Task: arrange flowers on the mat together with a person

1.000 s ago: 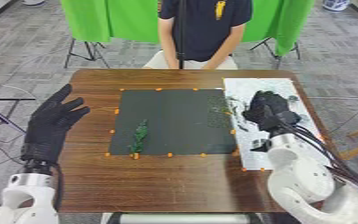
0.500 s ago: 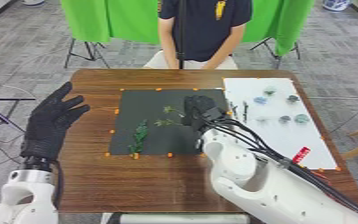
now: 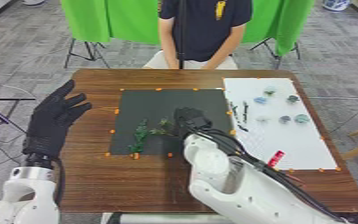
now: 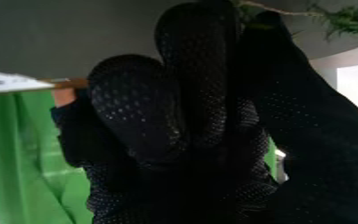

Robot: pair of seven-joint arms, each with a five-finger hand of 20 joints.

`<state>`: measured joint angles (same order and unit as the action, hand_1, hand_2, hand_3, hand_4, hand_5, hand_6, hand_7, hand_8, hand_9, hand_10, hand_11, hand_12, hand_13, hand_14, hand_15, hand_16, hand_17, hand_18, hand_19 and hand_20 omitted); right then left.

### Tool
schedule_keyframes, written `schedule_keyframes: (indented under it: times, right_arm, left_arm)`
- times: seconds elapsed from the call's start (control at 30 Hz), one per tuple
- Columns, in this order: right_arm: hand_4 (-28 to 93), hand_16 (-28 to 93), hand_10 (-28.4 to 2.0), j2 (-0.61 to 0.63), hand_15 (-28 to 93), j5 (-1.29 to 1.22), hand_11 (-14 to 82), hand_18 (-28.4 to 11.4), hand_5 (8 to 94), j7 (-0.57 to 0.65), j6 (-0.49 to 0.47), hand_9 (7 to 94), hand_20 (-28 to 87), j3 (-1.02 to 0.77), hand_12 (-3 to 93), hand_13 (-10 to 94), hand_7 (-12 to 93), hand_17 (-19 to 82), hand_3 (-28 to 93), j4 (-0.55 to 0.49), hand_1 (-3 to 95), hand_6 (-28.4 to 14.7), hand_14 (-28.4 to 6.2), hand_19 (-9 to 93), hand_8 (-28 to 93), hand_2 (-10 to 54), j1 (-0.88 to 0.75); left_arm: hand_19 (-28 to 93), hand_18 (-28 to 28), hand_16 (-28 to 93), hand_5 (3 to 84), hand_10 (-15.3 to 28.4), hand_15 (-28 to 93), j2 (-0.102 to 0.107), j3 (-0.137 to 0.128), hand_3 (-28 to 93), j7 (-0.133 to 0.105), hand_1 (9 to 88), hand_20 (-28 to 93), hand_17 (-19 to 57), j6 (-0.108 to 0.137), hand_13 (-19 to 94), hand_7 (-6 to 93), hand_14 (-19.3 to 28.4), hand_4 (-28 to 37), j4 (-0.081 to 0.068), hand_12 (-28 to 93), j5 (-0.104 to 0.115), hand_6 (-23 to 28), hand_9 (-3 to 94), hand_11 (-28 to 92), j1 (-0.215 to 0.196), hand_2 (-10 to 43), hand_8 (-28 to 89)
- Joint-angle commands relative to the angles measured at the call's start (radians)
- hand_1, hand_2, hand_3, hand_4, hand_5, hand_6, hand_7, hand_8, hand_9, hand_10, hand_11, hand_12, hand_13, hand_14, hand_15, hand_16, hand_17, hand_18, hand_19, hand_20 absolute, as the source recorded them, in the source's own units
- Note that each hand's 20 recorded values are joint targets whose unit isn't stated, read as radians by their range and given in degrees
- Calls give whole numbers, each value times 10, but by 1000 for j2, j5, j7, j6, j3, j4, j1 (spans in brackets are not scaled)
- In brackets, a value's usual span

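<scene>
In the head view my right hand [image 3: 191, 119] is over the dark mat [image 3: 162, 100], right of its middle, pinching a green sprig [image 3: 164, 128] that points left. A leafy green stem [image 3: 140, 136] lies on the mat's left part, close to that sprig. The right wrist view has the right hand [image 4: 193, 75] with its thumb and fingers together on the stem of the sprig [image 4: 351, 20]. My left hand [image 3: 49, 122] stays left of the mat, its fingers extended and holding nothing.
A white sheet [image 3: 313, 145] right of the mat bears several pale flowers [image 3: 301, 118] and thin dark stems [image 3: 245, 111]. Small orange markers edge the mat. Across the table [image 3: 113, 187] sits a person, hands off the flowers.
From over the white sheet, my right hand has moved left onto the mat, then slightly nearer with the sprig in it. The left hand has hardly moved.
</scene>
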<state>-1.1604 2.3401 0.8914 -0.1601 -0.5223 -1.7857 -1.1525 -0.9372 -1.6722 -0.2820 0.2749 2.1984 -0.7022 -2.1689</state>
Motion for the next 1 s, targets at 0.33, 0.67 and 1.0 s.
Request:
schedule_keyframes:
  times: [0.33, 0.67, 1.0]
  right_arm:
    - [-215, 181, -106, -67, 570, -19, 399, -174, 919, 17, 21, 937, 276, 0, 156, 937, 143, 647, 647, -5, 524, -16, -55, 932, 120, -94, -27]
    - [-227, 178, -105, -77, 570, -11, 403, -171, 917, 16, 4, 937, 266, -4, 151, 937, 143, 651, 652, -10, 474, -14, -56, 932, 92, -88, -36]
    - [-215, 175, -111, -76, 575, -23, 411, -177, 927, 9, -33, 937, 275, -13, 146, 937, 148, 652, 666, -33, 425, -12, -63, 932, 6, -85, -55]
  left_arm:
    - [518, 283, -75, 376, 196, 500, 7, 32, 771, 13, 261, 131, -82, -12, 301, 113, 279, -228, -14, 112, 0, 63, 385, 233, 22, 47, -84]
    - [518, 281, -75, 377, 197, 501, 11, 33, 771, 13, 262, 131, -81, -10, 301, 111, 278, -227, -16, 112, 2, 65, 385, 234, 22, 49, -83]
    - [520, 281, -76, 379, 198, 502, 1, 26, 770, 20, 263, 131, -81, -13, 301, 111, 279, -224, -12, 111, -4, 66, 385, 233, 11, 51, -83]
